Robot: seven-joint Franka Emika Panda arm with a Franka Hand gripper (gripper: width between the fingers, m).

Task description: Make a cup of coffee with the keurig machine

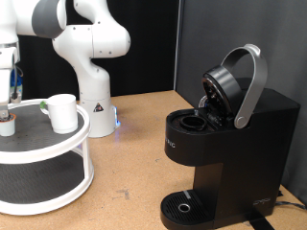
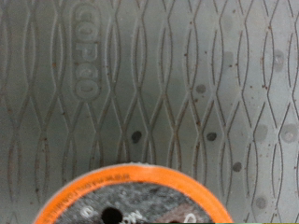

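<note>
The keurig machine (image 1: 225, 144) stands at the exterior view's right with its lid (image 1: 235, 86) raised, the pod chamber (image 1: 195, 123) open and its round drip tray (image 1: 184, 206) bare. The cup (image 1: 62, 112) stands upright on the top tier of a round two-tier stand (image 1: 43, 144) at the left. A small coffee pod (image 1: 7, 123) sits on the same tier at the far left edge. My gripper (image 1: 10, 94) hangs just above the pod, partly cut off by the frame. The wrist view shows the pod's orange rim (image 2: 135, 177) on the tier's patterned grey mat (image 2: 168, 84); no fingers show there.
The arm's white base (image 1: 91, 105) stands behind the stand. A brown tabletop (image 1: 134, 163) lies between the stand and the machine. A dark grey panel stands behind the machine.
</note>
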